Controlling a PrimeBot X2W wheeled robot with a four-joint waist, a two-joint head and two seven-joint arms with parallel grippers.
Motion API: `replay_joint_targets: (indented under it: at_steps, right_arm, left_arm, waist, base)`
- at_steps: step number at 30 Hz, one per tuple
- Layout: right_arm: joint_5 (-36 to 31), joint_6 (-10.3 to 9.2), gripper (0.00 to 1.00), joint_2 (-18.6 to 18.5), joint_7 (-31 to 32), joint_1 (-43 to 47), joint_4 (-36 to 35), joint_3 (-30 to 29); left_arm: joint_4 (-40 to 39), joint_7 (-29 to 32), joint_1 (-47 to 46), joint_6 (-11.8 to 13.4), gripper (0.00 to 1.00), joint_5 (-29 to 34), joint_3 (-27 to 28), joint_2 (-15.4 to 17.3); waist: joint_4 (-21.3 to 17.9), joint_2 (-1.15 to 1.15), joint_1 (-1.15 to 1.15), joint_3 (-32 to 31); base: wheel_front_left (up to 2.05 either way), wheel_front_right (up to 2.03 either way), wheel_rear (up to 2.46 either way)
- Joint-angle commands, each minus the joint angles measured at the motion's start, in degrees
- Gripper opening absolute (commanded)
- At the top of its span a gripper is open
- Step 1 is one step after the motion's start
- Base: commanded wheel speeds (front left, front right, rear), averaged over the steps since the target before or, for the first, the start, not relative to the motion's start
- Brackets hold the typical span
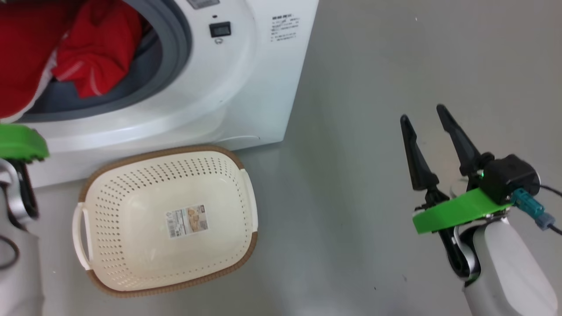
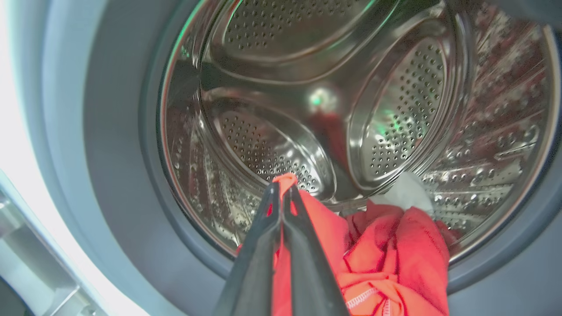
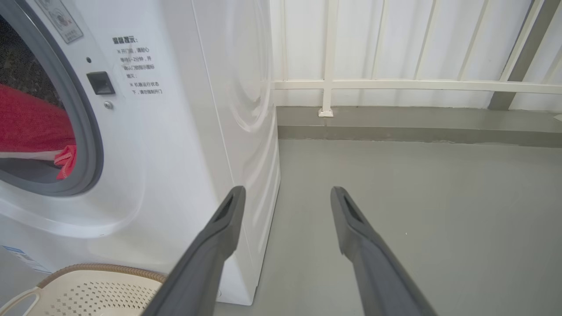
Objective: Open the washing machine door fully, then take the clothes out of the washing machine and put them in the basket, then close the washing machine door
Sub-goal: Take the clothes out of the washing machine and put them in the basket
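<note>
Left arm (image 1: 17,272) holds jaws pinched together; right arm (image 1: 509,263) holds jaws apart.

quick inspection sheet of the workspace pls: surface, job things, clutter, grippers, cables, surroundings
surface: grey floor, smooth
job's things: washing machine mouth uncovered; red clothes spilling over its grey seal, white piece behind in the drum; basket on the floor before the machine, holding just its label
clutter: nothing seen
grippers: left gripper shut on the clothes at the drum mouth; right gripper open over the floor right of the machine
cables: teal plug and dark cable at the right wrist
surroundings: white railing above a grey kerb
</note>
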Motion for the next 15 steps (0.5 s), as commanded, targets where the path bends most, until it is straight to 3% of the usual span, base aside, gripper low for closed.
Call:
replay_joint_targets:
  at_steps: [1,15]
  right_arm:
    - [0.2,0.39,1.0,-0.4,-0.4,1.8,-1.1,0.7]
    - [0.2,0.39,1.0,-1.0,-0.4,4.3,-0.5,0.4]
  left_arm:
    - [-2.6,-0.3,1.5,0.1,0.0,0.6,1.8,2.1]
    - [-23.7,-0.3,14.9,2.1,0.0,4.1,0.8,-3.8]
  waist:
    - [0.9,0.0,0.0,-1.4]
    - [2.7,0.0,0.0,-7.3]
  base:
    - [0.0,0.0,0.0]
    - [0.0,0.0,0.0]
